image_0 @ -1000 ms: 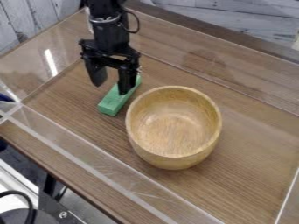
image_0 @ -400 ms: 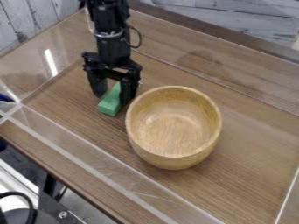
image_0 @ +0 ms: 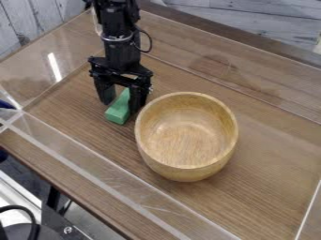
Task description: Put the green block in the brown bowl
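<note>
1. Nearest the camera, a clear panel [image_0: 38, 131] edged the front of the wooden bench [image_0: 238, 66], and beyond it lay bare wood.
2. Further in, right of centre, the brown bowl [image_0: 187, 137] sat upright on the bench with nothing in it.
3. Just left of the bowl's rim lay the green block [image_0: 120, 109], flat on the bench, close to the bowl but apparently not touching it. Its long axis ran from the near-left end toward the far right, at a slant to the bench edge.
4. Directly over the block stood the gripper [image_0: 119, 97], pointing straight down with its jaws spread wide and holding nothing. One finger stood on the left of the block and one on the right, so the block lay between them and the jaws seemed to cross its narrow width rather than its length.
5. Judging from this, the grasp had not been made yet; the next move looked to be closing on the block's two long sides.
6. Behind, the black arm [image_0: 115, 23] rose toward the far left.
</note>
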